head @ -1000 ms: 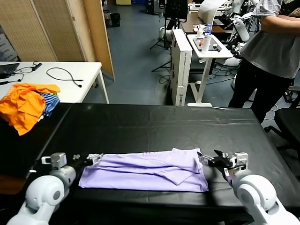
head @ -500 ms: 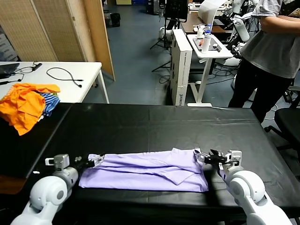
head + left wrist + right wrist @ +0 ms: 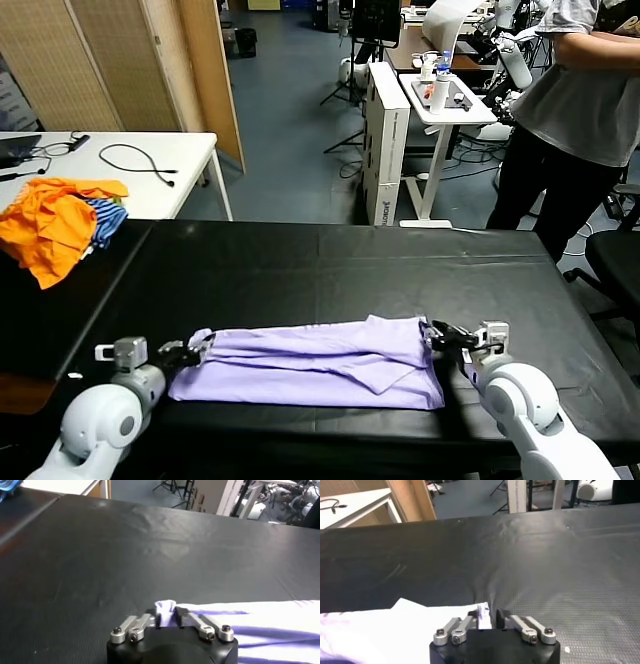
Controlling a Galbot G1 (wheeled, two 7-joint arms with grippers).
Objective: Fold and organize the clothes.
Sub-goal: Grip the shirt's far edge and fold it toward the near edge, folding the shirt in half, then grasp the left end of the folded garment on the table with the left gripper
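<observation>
We see a black surface [image 3: 330, 260] with a fine woven texture, stretching wide across the head view. On its near part lies the lavender T-shirt [image 3: 310, 362], folded into a long flat band that runs from the left side to the right side, its two ends touched by the left end effector [image 3: 200, 346] and the right end effector [image 3: 436, 336], each closing on a bit of fabric. On the white table to the left rests the orange garment [image 3: 45, 225], bunched up and touching the striped garment [image 3: 106, 216] beside it, both well apart from the T-shirt.
</observation>
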